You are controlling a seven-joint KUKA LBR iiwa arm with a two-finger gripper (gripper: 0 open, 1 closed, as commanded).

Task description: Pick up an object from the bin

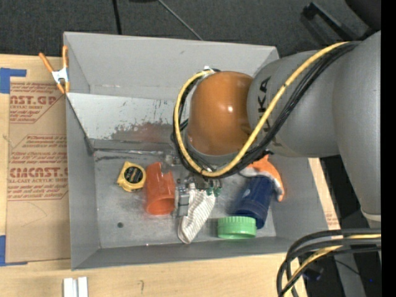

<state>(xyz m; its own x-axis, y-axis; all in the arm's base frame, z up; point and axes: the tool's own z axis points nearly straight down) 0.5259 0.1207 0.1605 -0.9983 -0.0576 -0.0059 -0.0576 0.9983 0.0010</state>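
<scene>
Gripper [184,198] low, just right of the orange cup [158,192], open or closed can't tell. White-grey striped cloth [197,215] right of cup, yellow tape measure [130,176] left of it.

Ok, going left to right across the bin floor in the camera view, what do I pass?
Yellow round tape measure → orange plastic cup lying on its side → white-and-grey striped cloth piece → green round lid → dark blue plastic container.

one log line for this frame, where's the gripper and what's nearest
gripper: low, bin centre | beside: orange cup, white ribbed piece | near: green lid, blue bottle | held: cannot tell
</scene>
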